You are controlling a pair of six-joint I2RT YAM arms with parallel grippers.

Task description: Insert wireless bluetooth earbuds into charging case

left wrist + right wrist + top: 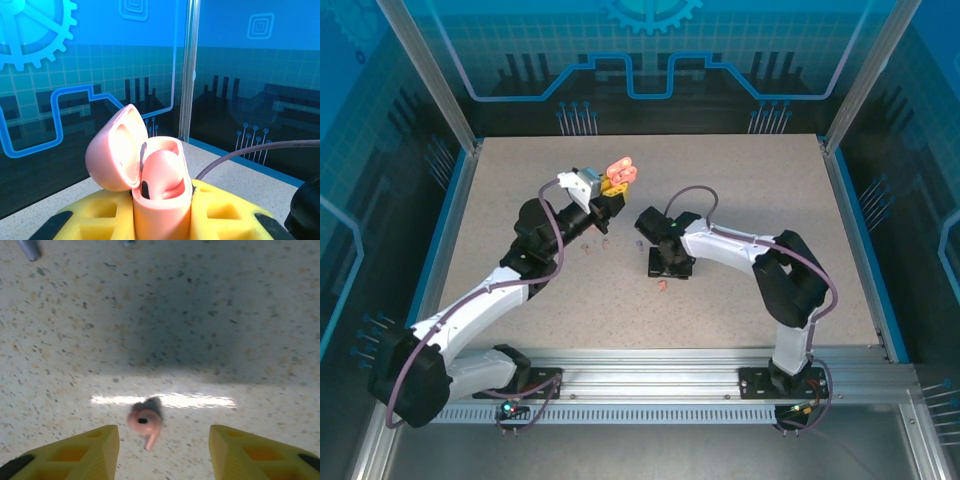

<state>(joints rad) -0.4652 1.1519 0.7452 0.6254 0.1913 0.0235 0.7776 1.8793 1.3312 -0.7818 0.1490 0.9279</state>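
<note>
No words, numbers or brand names can be read anywhere. The only signs are decorative graphics printed on the blue wall panels (520,50). A pale blue gear emblem (652,12) sits at the top centre of the back wall in the top view, and it appears large at the upper left in the left wrist view. Concentric-square marks (134,9) sit high on the panels. A light blue circuit-style line (75,97) runs across them. The pink charging case (160,205) carries no legible marking.
</note>
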